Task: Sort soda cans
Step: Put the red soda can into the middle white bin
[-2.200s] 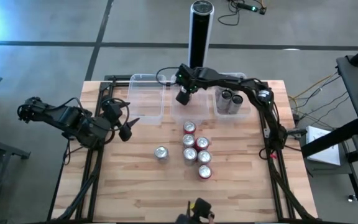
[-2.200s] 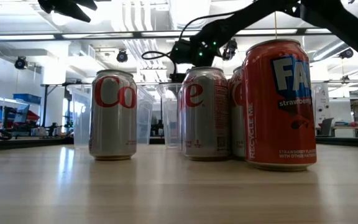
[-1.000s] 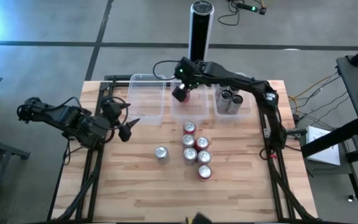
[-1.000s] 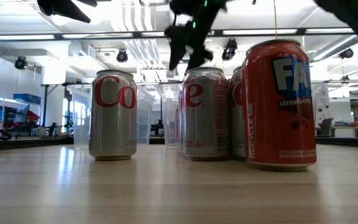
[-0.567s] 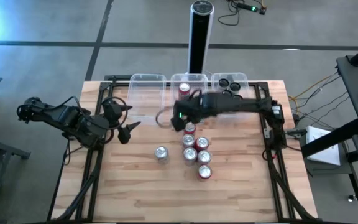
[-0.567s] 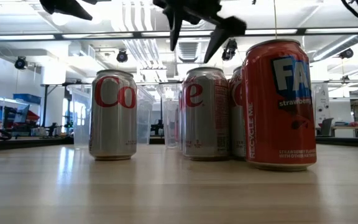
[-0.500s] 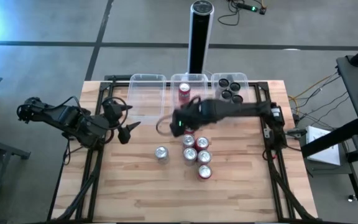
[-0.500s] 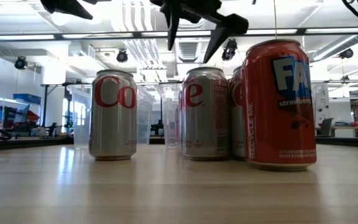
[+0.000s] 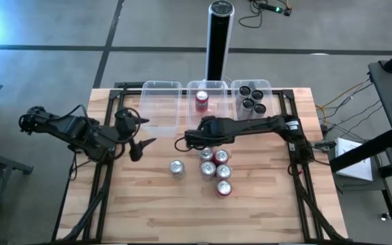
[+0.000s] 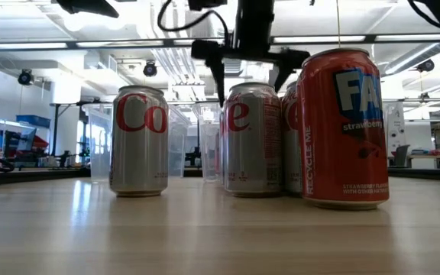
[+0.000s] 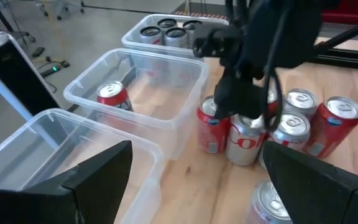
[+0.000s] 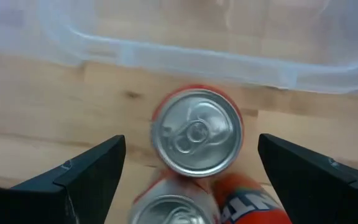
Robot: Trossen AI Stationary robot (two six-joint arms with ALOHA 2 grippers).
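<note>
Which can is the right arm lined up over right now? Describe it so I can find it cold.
Start at the three clear plastic bins along the table's far edge and find the middle one. Just in front of it is a cluster of cans; take the red soda can nearest that bin. The right gripper hangs above it, jaws open, and it heads the group, unlike the lone silver can.

The right pincer hangs spread above the rearmost red can of a tight six-can cluster, the can's touching neighbours all in front, leaving its sides open. Just behind stands the clear plastic middle bin. A lone silver can stands apart to the left, with bare wooden bench around it and across the front.
</note>
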